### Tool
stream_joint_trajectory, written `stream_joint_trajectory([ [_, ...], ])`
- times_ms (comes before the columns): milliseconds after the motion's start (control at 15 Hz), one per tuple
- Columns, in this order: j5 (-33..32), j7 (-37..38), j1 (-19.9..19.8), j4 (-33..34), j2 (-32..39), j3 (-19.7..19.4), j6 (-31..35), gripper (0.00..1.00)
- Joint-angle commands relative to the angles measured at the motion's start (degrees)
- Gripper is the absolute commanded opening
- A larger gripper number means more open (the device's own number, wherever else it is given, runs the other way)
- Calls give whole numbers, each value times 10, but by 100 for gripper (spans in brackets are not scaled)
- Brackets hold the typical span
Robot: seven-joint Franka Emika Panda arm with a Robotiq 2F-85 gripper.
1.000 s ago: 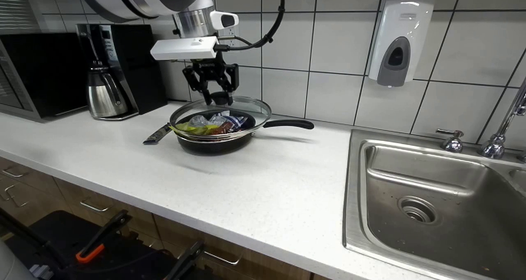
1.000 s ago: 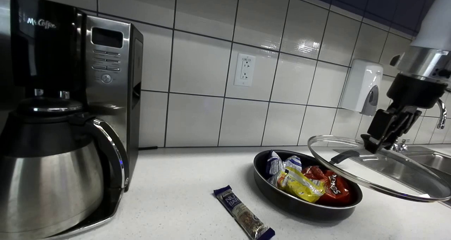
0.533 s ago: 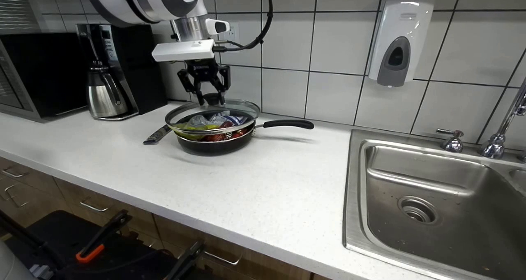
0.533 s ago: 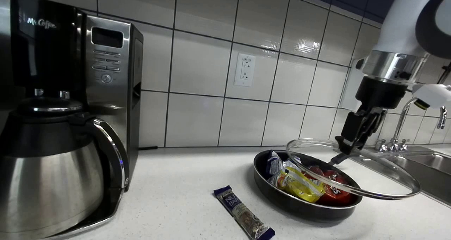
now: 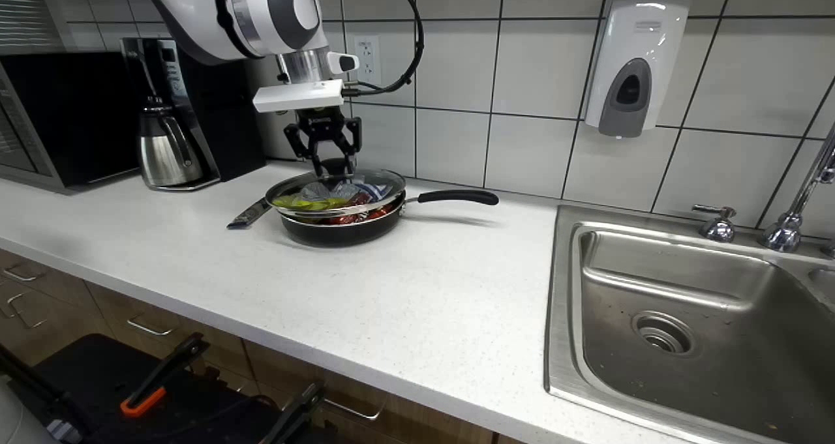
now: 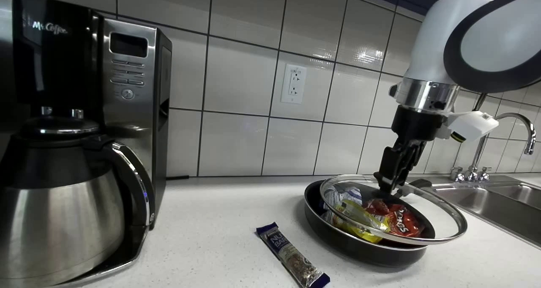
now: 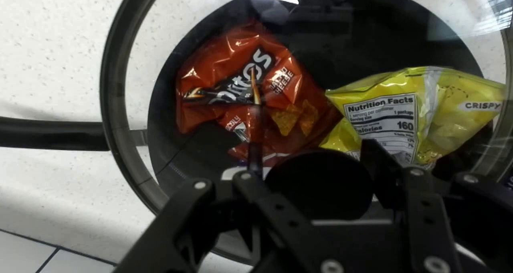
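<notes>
In an exterior view, left of the upper centre, the gripper (image 5: 335, 168) holds the glass lid (image 5: 336, 193) by its dark knob (image 7: 319, 185); in the wrist view, at the bottom of the frame, one finger stands on each side of this knob, and the jaws are closed upon it. So the grasping of the lid is, in my judgement, a finished step. The lid is found over the black pan (image 6: 367, 252), which sits in the lower right of an exterior view. There the right edge of the lid reaches beyond the pan, therefore I consider it not yet seated; whether its rim touches the pan somewhere, I cannot tell. A red bag (image 7: 276, 104), a yellow bag (image 7: 400, 112) and a blue-and-white wrapper (image 6: 350, 195) lie already inside the pan and can be seen through the glass. The snack bar (image 6: 291, 254), at the bottom centre, lies outside, on the counter (image 6: 219, 237), near the pan but apart from it. What remains open, as I judge, is the place of the lid: it is neither released nor fitted upon the pan.
</notes>
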Motion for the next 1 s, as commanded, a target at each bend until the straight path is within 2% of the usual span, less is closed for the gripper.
stream_joint_trajectory([
  [0,-16,2,3,45,30,3,-6,38],
  [467,6,-3,6,64,58,12,25,38],
  [933,11,-5,3,52,62,13,41,38],
])
